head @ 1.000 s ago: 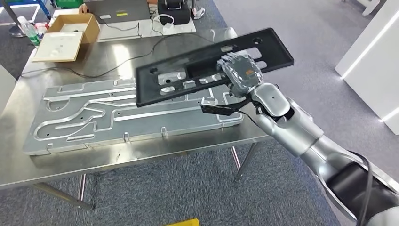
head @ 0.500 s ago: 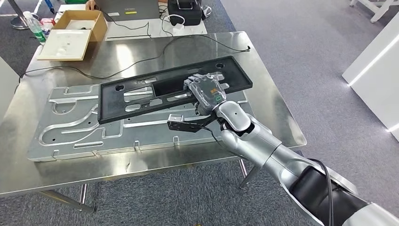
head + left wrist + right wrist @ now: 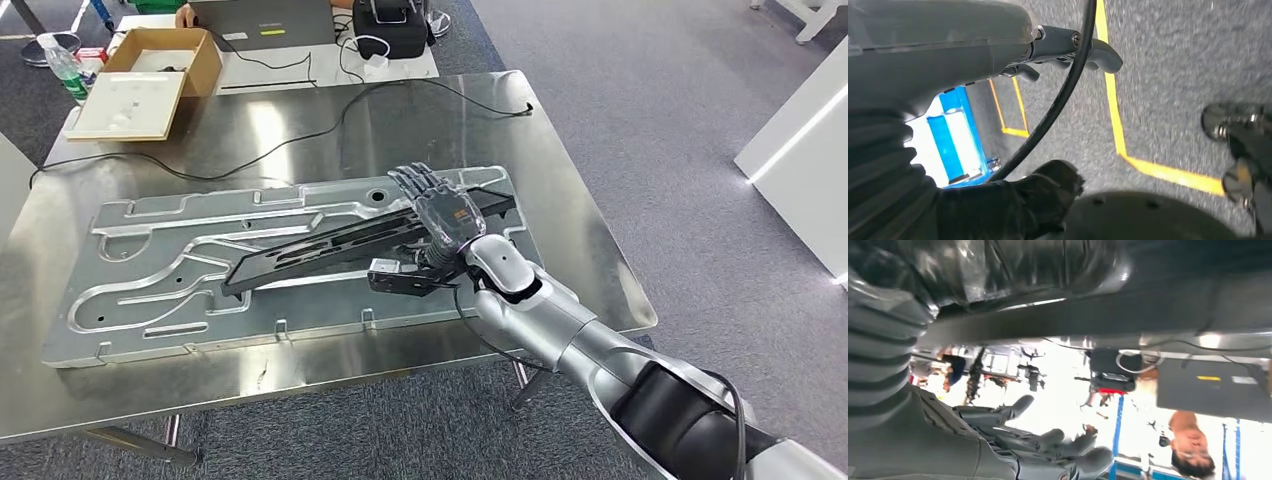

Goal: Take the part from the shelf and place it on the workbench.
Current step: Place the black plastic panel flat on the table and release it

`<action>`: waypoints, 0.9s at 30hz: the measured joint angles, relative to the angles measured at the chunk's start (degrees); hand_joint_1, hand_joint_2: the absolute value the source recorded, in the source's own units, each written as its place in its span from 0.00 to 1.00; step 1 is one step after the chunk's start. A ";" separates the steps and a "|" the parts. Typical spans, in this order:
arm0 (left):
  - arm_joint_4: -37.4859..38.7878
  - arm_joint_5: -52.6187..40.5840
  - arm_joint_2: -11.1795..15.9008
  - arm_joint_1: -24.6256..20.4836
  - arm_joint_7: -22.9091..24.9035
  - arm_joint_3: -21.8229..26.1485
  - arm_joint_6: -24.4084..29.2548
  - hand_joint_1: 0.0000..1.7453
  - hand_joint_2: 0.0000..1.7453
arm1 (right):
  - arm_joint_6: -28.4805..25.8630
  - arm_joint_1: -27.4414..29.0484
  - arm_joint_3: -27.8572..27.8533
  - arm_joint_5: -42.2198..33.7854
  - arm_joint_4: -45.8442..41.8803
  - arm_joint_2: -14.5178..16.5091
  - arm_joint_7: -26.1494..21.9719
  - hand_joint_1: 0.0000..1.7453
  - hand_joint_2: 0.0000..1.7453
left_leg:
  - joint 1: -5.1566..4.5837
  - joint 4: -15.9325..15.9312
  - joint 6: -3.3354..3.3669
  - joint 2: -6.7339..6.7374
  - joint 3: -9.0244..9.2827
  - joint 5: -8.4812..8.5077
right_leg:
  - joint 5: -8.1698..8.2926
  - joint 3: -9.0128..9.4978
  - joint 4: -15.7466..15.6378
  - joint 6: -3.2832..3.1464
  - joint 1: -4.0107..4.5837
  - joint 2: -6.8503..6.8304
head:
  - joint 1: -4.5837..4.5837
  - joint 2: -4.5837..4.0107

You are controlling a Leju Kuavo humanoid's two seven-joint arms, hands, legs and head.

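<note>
The long black part (image 3: 330,247) with cut-outs stands steeply tilted on its long edge on the grooved metal plate (image 3: 150,290) of the workbench (image 3: 300,130). Its left end is down on the plate and its right end sticks out past my right hand (image 3: 440,210). That hand lies over the part's right portion with its fingers (image 3: 415,180) stretched out. In the right wrist view the part (image 3: 1128,315) runs as a dark band beside the hand, while the thumb and fingers (image 3: 1073,442) are apart with nothing between them. My left hand (image 3: 1013,55) hangs over the floor, holding nothing.
A black cable (image 3: 330,105) runs across the far half of the workbench. Behind it are a cardboard box (image 3: 140,85), a laptop (image 3: 265,20), a black case (image 3: 390,35) and a person's hand (image 3: 185,15). White furniture (image 3: 800,150) stands to the right.
My right hand has lowered the part to the plate and tipped it from nearly flat onto its edge. The fingers have stretched out. The camera shifted slightly.
</note>
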 joint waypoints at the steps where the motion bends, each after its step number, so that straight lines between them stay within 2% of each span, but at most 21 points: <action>1: 0.00 0.00 0.00 0.00 0.09 0.07 -0.01 0.00 0.00 | -0.02 0.00 -0.15 0.00 0.35 0.02 -0.02 0.00 0.00 | 0.00 -0.12 -0.03 0.02 0.09 -0.02 | -0.05 0.02 0.00 -0.08 0.00 0.02 | 0.00 0.00; 9: 0.00 0.02 0.00 -0.02 0.21 0.60 0.24 0.00 0.00 | 0.04 0.08 -0.77 -0.05 1.82 0.13 -0.06 0.00 0.00 | 0.00 -0.50 -0.25 0.05 0.43 -0.02 | -0.26 0.06 0.14 -0.39 0.02 0.04 | 0.01 0.00; 11: 0.00 -0.04 0.04 -0.01 0.21 0.72 0.40 0.00 0.00 | 0.11 0.08 -0.86 -0.08 1.99 0.22 -0.07 0.00 0.00 | -0.08 -0.47 0.02 0.04 0.47 0.06 | -0.05 0.25 -0.14 -0.18 -0.18 0.03 | 0.00 0.00; 13: 0.01 -0.15 0.04 -0.02 0.21 0.77 0.53 0.00 0.00 | 0.20 0.06 -1.07 -0.13 2.03 0.31 -0.09 0.00 0.00 | 0.19 -1.76 0.57 0.21 1.21 0.97 | 0.02 0.57 -0.50 0.26 -0.15 0.06 | 0.01 0.01; 15: 0.02 -0.21 -0.01 -0.05 0.21 0.77 0.56 0.00 0.00 | 0.26 0.00 -1.39 -0.16 2.00 0.32 -0.15 0.00 0.00 | 0.66 -3.56 0.86 0.56 2.12 2.11 | -1.90 -0.43 2.00 0.75 -0.22 0.12 | 0.03 0.01; 17: 0.02 -0.22 -0.03 -0.06 0.20 0.77 0.58 0.00 0.00 | 0.29 0.22 -1.59 -0.17 2.00 0.34 -0.33 0.00 0.00 | 0.89 -3.96 0.84 0.81 2.18 2.45 | -5.47 -3.42 8.72 1.52 -1.03 0.13 | 0.03 0.00; 18: 0.02 -0.22 -0.03 -0.06 0.18 0.77 0.58 0.00 0.00 | 0.33 0.49 -1.61 -0.17 1.98 0.36 -0.41 0.00 0.00 | 1.05 -3.82 0.70 0.86 2.05 2.44 | -6.71 -4.87 12.01 2.01 -1.54 0.11 | 0.03 0.00; 19: 0.02 -0.22 -0.04 -0.05 0.14 0.77 0.58 0.00 0.00 | 0.41 0.81 -1.61 -0.17 1.83 0.38 -0.49 0.00 0.00 | 1.31 -3.55 0.46 0.87 1.88 2.37 | -7.01 -5.59 13.79 2.55 -2.10 0.07 | 0.02 0.00; 20: 0.02 -0.22 -0.04 -0.04 0.09 0.78 0.60 0.00 0.00 | 0.53 1.06 -1.60 -0.17 1.52 0.38 -0.51 0.00 0.00 | 1.64 -3.17 0.11 0.86 1.67 2.23 | -6.33 -5.33 13.56 3.11 -2.65 0.00 | 0.02 0.00; 22: 0.01 -0.22 -0.03 -0.03 0.02 0.81 0.66 0.00 0.00 | 0.93 1.27 -1.50 -0.16 0.17 0.39 -0.57 0.00 0.00 | 2.47 -1.74 -1.09 0.82 1.07 1.59 | -3.34 -2.04 7.44 4.45 -3.72 -0.19 | 0.02 0.00; 23: -0.02 -0.22 0.08 -0.06 0.01 0.84 0.74 0.00 0.00 | 1.15 1.27 -1.37 -0.16 -0.72 0.45 -0.61 0.00 0.00 | 2.66 -0.86 -1.83 0.78 0.62 1.19 | -2.35 -0.52 4.46 4.83 -3.89 -0.06 | 0.04 0.00; 24: -0.03 -0.22 0.14 -0.09 0.01 0.86 0.82 0.00 0.00 | 1.42 1.32 -1.17 -0.16 -1.76 0.53 -0.67 0.00 0.00 | 2.72 -0.10 -2.57 0.72 0.15 0.89 | -1.91 0.40 2.55 4.72 -3.95 0.12 | 0.02 0.00; 25: -0.05 -0.21 0.20 -0.12 0.01 0.89 0.89 0.00 0.00 | 1.70 1.42 -0.95 -0.18 -2.83 0.63 -0.74 0.00 0.00 | 2.67 0.37 -3.20 0.66 -0.24 0.77 | -2.11 0.46 2.14 4.33 -3.82 0.34 | 0.01 0.01; 27: -0.05 -0.20 0.15 -0.12 -0.01 0.93 0.95 0.00 0.00 | 2.26 1.63 -0.45 -0.30 -5.09 0.79 -0.89 0.00 0.00 | 2.71 0.40 -4.11 0.56 -0.65 1.05 | -1.97 -0.28 2.88 2.82 -3.55 0.57 | -0.02 0.02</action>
